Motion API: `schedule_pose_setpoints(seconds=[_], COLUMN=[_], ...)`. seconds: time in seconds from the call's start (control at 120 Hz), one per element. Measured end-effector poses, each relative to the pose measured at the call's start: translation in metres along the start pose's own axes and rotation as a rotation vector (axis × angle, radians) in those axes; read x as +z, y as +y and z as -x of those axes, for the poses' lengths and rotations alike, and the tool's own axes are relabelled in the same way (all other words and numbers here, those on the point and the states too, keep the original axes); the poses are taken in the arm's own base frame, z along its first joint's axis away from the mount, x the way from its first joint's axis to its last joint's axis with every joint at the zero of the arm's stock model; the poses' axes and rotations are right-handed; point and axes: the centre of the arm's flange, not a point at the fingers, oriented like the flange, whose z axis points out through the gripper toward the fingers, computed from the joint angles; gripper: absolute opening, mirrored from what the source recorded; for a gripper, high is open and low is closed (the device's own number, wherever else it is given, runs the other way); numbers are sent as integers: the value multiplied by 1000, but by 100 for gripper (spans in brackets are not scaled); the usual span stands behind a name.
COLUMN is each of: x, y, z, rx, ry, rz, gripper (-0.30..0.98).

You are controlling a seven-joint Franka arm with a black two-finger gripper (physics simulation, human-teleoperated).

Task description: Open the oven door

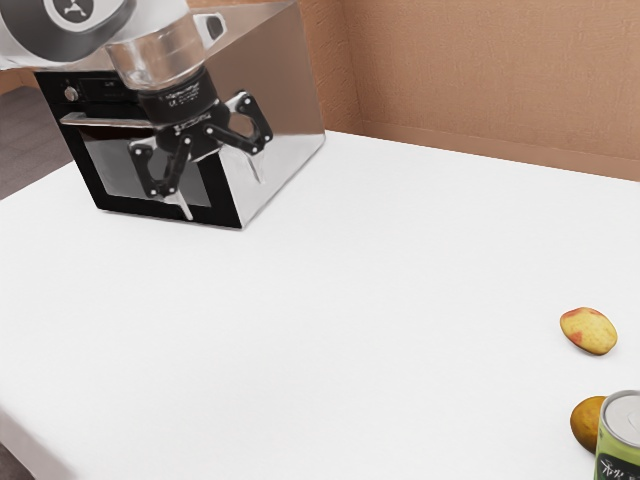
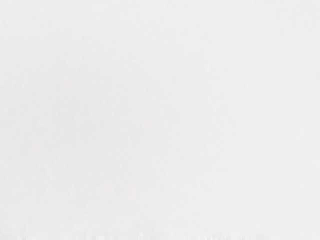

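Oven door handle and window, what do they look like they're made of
The handle looks like smooth metal, judging by its silvery sheen, though coated plastic is possible. The window seems to be glossy tinted glass, from its flat grey, reflective pane.

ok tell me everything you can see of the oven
The oven is boxy, with metal-looking top and side, a black front, a round knob, a silvery bar handle and a door with a grey window. The door looks shut. It stands upright on the white table, in the exterior view's upper left. My open fingers hide part of the front; whether they touch it, I cannot tell.
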Motion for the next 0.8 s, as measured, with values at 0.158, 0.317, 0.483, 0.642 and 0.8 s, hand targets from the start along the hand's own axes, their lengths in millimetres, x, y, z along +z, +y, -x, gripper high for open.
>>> schedule_pose_setpoints(seconds=[0.158, 0.317, 0.483, 0.642, 0.8], x=[10, 16, 29, 22, 8], y=[37, 47, 49, 32, -8], z=[74, -94, -163, -214, -263], rx=[-126, -557, -726, -826, -927], ry=[-15, 98, 141, 181, 206], rz=[-2, 146, 290, 418, 495], gripper=[69, 69, 69, 69, 69])
